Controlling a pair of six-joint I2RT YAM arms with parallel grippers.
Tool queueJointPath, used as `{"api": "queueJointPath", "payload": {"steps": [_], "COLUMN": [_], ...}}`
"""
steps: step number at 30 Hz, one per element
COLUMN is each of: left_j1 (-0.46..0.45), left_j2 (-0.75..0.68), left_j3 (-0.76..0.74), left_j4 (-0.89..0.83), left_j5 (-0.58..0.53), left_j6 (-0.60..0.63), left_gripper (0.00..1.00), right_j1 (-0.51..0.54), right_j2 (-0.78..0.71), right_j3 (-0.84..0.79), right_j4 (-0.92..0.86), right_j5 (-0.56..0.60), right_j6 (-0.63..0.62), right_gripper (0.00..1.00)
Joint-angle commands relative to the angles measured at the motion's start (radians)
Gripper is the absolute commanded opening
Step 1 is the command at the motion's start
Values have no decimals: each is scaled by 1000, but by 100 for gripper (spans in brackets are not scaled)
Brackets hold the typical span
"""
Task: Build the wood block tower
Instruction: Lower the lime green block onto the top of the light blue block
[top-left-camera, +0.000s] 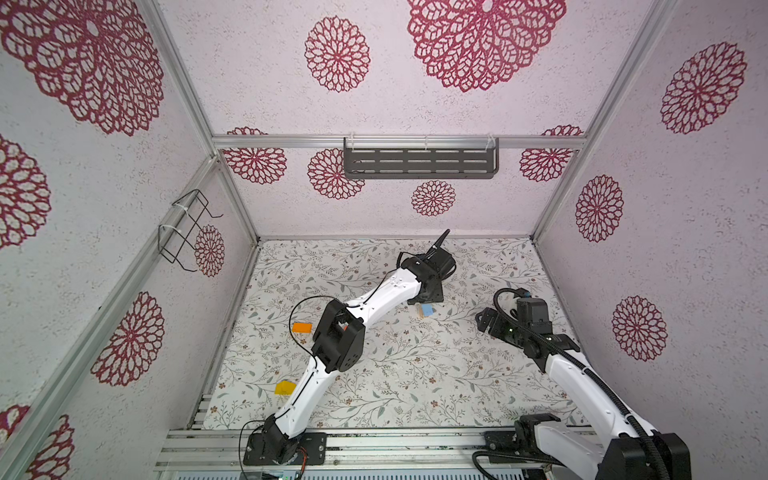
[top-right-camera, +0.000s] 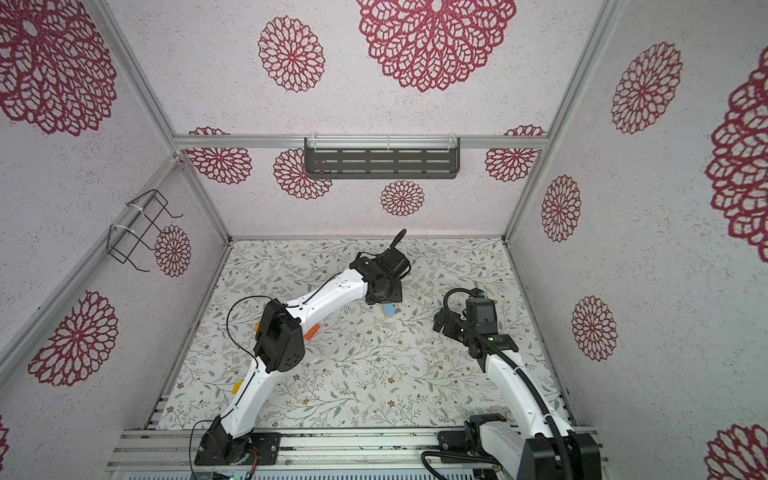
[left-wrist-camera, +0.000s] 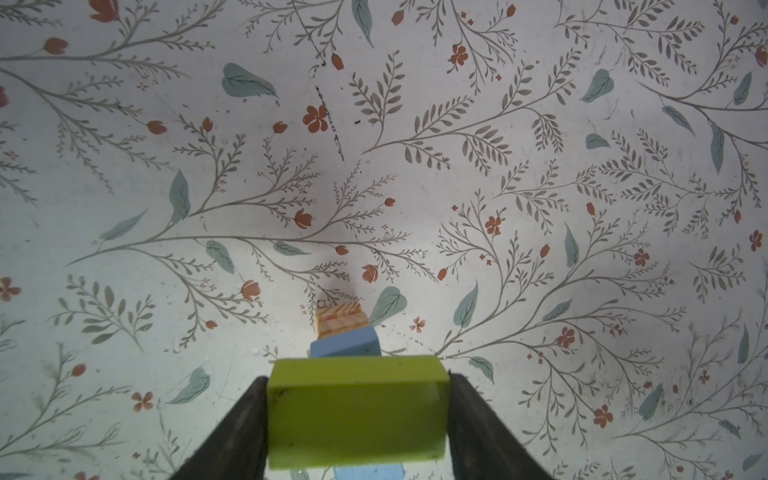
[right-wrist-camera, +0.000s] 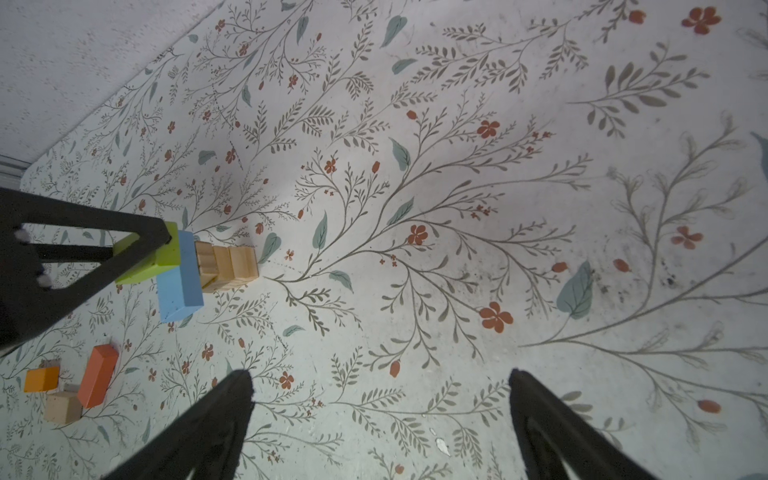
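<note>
soft even light, faint shadow by the wood block tower (left-wrist-camera: 340, 320), fisheye bend in both top views, right gripper (right-wrist-camera: 380, 374) blurry up close

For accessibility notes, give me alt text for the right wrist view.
The left gripper holds a lime green block directly above a blue block stacked on wooden cubes. The right gripper hangs open over the mat; three loose blocks lie aside.

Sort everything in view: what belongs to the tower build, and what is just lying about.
Belongs: tower, blue block atop its cubes; green block in the left pincer.
Just there: orange block; red-orange block; plain cube; yellow block; grey wall shelf; wire rack.
</note>
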Motion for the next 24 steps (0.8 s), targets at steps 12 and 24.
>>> {"api": "queueJointPath", "payload": {"steps": [12,24], "left_j1": [-17,-17], "left_j2": [9,10], "left_j3": [-3,-11], "left_j4": [-3,-4], "left_j5": [-5,-8], "left_j6": [-22,-20], "left_gripper": [63,68], "right_j1": [-11,-12], "right_j2": [-19,-18], "right_j3": [-4,-7], "right_j4": [24,27], "right_j5": [-12,-17], "right_j6": [7,7], "right_gripper": [99,99]}}
